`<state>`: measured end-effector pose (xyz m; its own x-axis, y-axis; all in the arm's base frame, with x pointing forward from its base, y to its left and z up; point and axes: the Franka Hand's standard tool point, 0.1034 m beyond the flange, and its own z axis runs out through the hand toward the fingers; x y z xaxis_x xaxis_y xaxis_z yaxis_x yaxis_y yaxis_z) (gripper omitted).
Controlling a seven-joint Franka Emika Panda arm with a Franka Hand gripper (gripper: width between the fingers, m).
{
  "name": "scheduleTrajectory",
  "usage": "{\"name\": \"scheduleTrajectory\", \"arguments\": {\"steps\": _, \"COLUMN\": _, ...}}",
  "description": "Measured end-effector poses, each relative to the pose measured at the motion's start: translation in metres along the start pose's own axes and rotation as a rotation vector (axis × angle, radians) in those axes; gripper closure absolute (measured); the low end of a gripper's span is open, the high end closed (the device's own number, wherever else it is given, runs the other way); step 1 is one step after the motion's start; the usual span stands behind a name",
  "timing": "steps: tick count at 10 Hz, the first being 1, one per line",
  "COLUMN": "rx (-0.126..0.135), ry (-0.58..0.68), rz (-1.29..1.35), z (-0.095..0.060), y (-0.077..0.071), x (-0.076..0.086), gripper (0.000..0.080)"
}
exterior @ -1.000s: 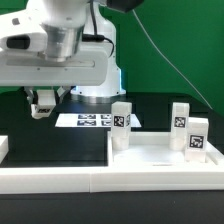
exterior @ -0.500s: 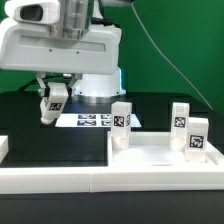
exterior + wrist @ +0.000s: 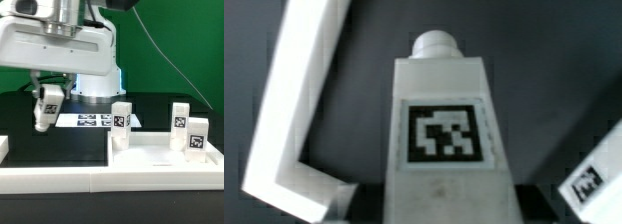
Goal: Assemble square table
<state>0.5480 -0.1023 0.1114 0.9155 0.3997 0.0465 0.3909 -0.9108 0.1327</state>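
The gripper (image 3: 45, 113) pinches a short white peg leg (image 3: 46, 106), carried clear of the black table (image 3: 20, 125) at the exterior view's left, its long axis tilted a little off vertical. The wrist view shows that leg (image 3: 445, 140) as a squared, matte plastic post with a black-and-white tag on its face and a rounded screw tip at one end. The square tabletop (image 3: 165, 152), a smooth white tray with a raised rim, lies to the exterior view's right and nearer the camera, three tagged legs already upright on it. The free corner looks to be the near-left one, so the carry probably runs rightward. The marker board (image 3: 92, 119) lies flat just behind.
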Motion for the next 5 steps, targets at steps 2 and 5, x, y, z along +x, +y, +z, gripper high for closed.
{"name": "scheduleTrajectory", "arguments": {"steps": 2, "rx": 0.002, "ry": 0.023, "rz": -0.024, "z": -0.004, "y": -0.010, "x": 0.030, "gripper": 0.0509}}
{"name": "scheduleTrajectory", "arguments": {"steps": 5, "rx": 0.001, "ry": 0.023, "rz": -0.028, "z": -0.004, "y": -0.009, "x": 0.031, "gripper": 0.0509}}
